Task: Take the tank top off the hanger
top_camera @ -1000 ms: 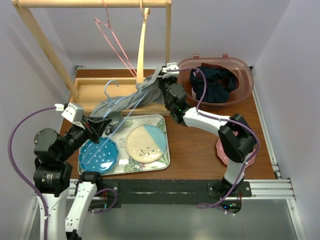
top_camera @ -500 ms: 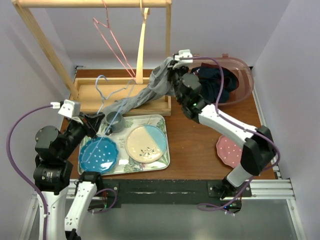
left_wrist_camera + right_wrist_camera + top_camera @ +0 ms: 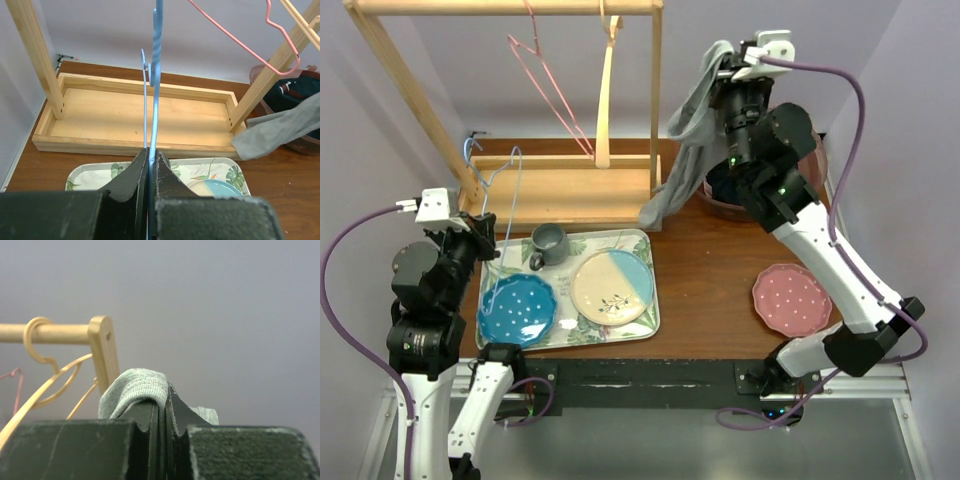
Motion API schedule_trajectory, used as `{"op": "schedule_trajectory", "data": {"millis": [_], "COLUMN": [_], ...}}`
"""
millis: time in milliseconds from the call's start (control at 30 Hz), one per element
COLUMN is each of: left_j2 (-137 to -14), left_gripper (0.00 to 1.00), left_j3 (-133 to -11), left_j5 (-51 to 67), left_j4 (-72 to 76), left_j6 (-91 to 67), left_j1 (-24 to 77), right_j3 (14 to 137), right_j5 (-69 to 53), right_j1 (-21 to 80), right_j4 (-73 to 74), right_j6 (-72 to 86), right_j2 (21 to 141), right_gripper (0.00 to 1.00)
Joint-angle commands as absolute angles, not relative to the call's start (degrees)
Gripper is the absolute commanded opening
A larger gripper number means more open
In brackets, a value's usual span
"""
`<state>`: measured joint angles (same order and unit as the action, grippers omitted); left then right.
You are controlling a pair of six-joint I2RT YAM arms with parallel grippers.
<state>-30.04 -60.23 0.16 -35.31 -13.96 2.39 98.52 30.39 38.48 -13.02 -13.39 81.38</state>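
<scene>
The grey tank top has just come free. A second ago it was stretched low over the wooden rack base, still threaded on the thin blue wire hanger. Now the right arm is raised high at the back right and the garment dangles from it in a long twisted strip. Its lower end hangs near the right post of the wooden clothes rack, well apart from the hanger. The right gripper has its jaws pressed together on a fold of the grey knit at the garment's top. The left gripper has its jaws clamped on the hanger's wire, which stands upright and bare at the left of the table. I judge the separation itself done, with only setting things down left. A translucent pink plastic basin at the back right holds a heap of dark clothing, and the right arm hides most of it from above. A rectangular leaf-patterned tray near the front holds three things. They are a blue dotted plate, a cream and pale-blue plate and a small grey mug. The rack's shallow wooden box base has nothing in it that I can see. A pink wire hanger and a pale wooden hanger hang from the rack's rail. A pink dotted plate lies alone on the brown table.
</scene>
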Motion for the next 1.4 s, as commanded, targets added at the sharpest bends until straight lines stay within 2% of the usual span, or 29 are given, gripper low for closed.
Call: {"op": "schedule_trajectory", "data": {"millis": [0,267,433,533,633,767,800,900,967,1033,1167,1233,1300,1333,1367], "left_j2": [-29.8,-30.3,-29.9,-29.8,-30.1,-30.0,-30.0,-29.7,-29.7,-29.7,-30.5,-31.0,-31.3,-31.3,-31.1], "left_gripper": [0.00,0.00,0.00,0.00,0.00,0.00,0.00,0.00,0.00,0.00,0.00,0.00,0.00,0.00,0.00], "left_j3": [-60.0,-63.3,-63.8,-64.5,-65.8,-66.5,-66.4,-65.0,-63.5,-62.1,-61.8,-62.2,-62.6,-62.5,-62.4], "left_j5": [-3.2,-2.4,-3.1,-2.8,-2.5,-3.4,-3.5,-3.9,-4.0,-3.7,-2.6,-3.3,-3.8,-4.0,-4.0], "left_j4": [-31.1,-32.3,-32.3,-32.2,-32.8,-33.4,-33.2,-32.5,-32.1,-31.8,-31.6,-32.3,-32.7,-32.8,-32.7], "left_j6": [-14.2,-12.6,-12.8,-13.1,-12.8,-12.5,-12.5,-12.6,-12.7,-13.5,-14.4,-14.3,-14.2,-14.2,-14.2], "left_j1": [2.5,2.5,2.5,2.5,2.5,2.5,2.5,2.5,2.5,2.5,2.5,2.5,2.5,2.5,2.5], "right_j3": [105.7,122.1,141.1,139.6,140.8,129.1,119.0,100.9,91.2,86.9,80.6,81.9,85.2,86.1,87.5], "right_j5": [29.4,26.4,23.8,21.6,20.7,23.5,23.1,24.8,25.7,27.9,26.9,26.2,25.2,23.6,22.3], "right_j1": [35.3,24.2,18.9,16.4,15.0,14.9,14.9,14.9,14.9,14.9,13.4,12.3,10.5,10.0,9.2], "right_j4": [-11.6,-9.2,-6.1,-14.1,-14.5,-10.5,-11.8,-13.4,-12.4,-10.6,-7.0,-4.2,0.4,2.7,5.2], "right_j6": [-18.8,-18.6,-18.5,-19.3,-17.7,-8.7,-7.1,-0.7,3.7,7.4,13.0,14.2,14.8,15.1,15.0], "right_j2": [83.9,93.9,105.6,107.8,110.3,105.0,103.0,97.3,96.2,97.0,100.4,103.8,106.7,107.1,107.4], "right_gripper": [0.00,0.00,0.00,0.00,0.00,0.00,0.00,0.00,0.00,0.00,0.14,0.17,0.25,0.34,0.51]}}
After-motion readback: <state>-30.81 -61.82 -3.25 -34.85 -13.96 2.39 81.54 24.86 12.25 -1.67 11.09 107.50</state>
